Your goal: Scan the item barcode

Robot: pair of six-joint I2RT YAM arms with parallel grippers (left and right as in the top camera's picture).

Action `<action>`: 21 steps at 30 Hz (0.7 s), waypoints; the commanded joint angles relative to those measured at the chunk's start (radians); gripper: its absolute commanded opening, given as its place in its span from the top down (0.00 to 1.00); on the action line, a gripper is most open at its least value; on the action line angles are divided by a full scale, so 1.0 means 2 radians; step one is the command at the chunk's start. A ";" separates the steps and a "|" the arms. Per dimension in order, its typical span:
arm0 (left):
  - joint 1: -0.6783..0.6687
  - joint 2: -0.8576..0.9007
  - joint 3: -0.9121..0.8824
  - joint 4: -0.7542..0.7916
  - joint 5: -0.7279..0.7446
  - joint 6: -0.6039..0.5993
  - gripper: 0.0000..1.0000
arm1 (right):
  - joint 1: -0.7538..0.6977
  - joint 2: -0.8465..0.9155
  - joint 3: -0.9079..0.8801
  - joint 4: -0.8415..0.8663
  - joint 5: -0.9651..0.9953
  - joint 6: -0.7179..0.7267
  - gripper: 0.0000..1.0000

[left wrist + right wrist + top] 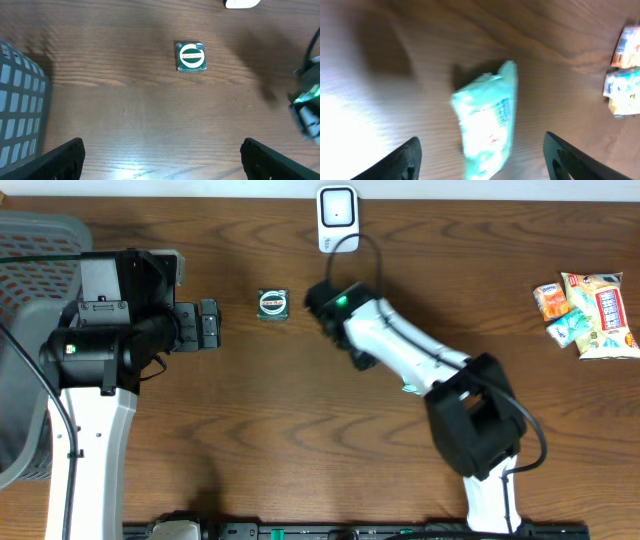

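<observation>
The right gripper [481,152] stands spread wide. The pale green packet [487,120], blurred, sits directly beneath it, between the two fingers [405,160] and touching neither.

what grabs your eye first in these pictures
A blurred pale teal packet fills the right wrist view, centred under the open right gripper. From overhead, a small square green packet with a white ring sits alone mid-table, with a white scanner at the far edge and bright snack packs far right.
</observation>
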 commanded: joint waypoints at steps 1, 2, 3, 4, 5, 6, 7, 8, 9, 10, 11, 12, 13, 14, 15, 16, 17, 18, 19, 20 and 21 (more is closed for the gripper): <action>0.003 0.002 0.004 -0.001 -0.003 0.005 0.02 | -0.056 -0.003 0.006 -0.002 -0.053 -0.053 0.25; 0.003 0.002 0.004 -0.001 -0.003 0.005 0.02 | -0.070 -0.003 0.006 -0.002 -0.090 -0.075 0.25; 0.003 0.002 0.004 -0.001 -0.003 0.005 0.02 | -0.084 -0.003 0.006 -0.002 -0.133 -0.096 0.25; 0.003 0.002 0.004 -0.001 -0.003 0.005 0.02 | -0.098 -0.003 0.006 -0.002 -0.179 -0.114 0.23; 0.003 0.002 0.004 -0.001 -0.003 0.005 0.02 | -0.112 -0.003 0.006 -0.002 -0.225 -0.131 0.22; 0.003 0.002 0.004 -0.001 -0.003 0.005 0.02 | -0.124 -0.003 0.006 -0.002 -0.265 -0.144 0.21; 0.003 0.002 0.004 -0.001 -0.003 0.005 0.02 | -0.138 -0.003 0.006 -0.002 -0.304 -0.156 0.19; 0.003 0.002 0.004 -0.001 -0.003 0.005 0.02 | -0.149 -0.003 0.006 0.000 -0.328 -0.164 0.16; 0.003 0.002 0.004 -0.001 -0.003 0.005 0.02 | -0.161 -0.003 0.006 0.004 -0.345 -0.170 0.13; 0.003 0.002 0.004 -0.001 -0.003 0.005 0.02 | -0.169 -0.003 0.006 0.008 -0.352 -0.170 0.10; 0.003 0.002 0.004 -0.001 -0.003 0.005 0.02 | -0.177 -0.003 0.006 0.013 -0.358 -0.170 0.08; 0.003 0.002 0.004 -0.001 -0.003 0.005 0.02 | -0.183 -0.003 0.006 0.016 -0.364 -0.170 0.05; 0.003 0.002 0.004 -0.001 -0.003 0.005 0.02 | -0.189 -0.003 0.006 0.019 -0.371 -0.170 0.03; 0.003 0.002 0.004 -0.001 -0.003 0.005 0.02 | -0.194 -0.003 0.006 0.022 -0.377 -0.170 0.01; 0.003 0.002 0.004 -0.001 -0.003 0.005 0.02 | -0.197 -0.003 0.006 0.025 -0.382 -0.170 0.01; 0.003 0.002 0.004 -0.001 -0.003 0.005 0.02 | -0.201 -0.003 0.006 0.028 -0.384 -0.170 0.01; 0.003 0.002 0.004 -0.001 -0.003 0.005 0.02 | -0.203 -0.003 0.006 0.031 -0.384 -0.170 0.01; 0.003 0.002 0.004 -0.001 -0.003 0.005 0.02 | -0.204 -0.003 0.006 0.034 -0.384 -0.169 0.01; 0.003 0.002 0.004 -0.001 -0.003 0.005 0.02 | -0.205 -0.003 0.006 0.038 -0.384 -0.167 0.01; 0.003 0.002 0.004 -0.001 -0.003 0.005 0.02 | -0.205 -0.003 0.006 0.040 -0.384 -0.166 0.01; 0.003 0.002 0.004 -0.001 -0.003 0.005 0.02 | -0.205 -0.003 0.006 0.041 -0.383 -0.166 0.01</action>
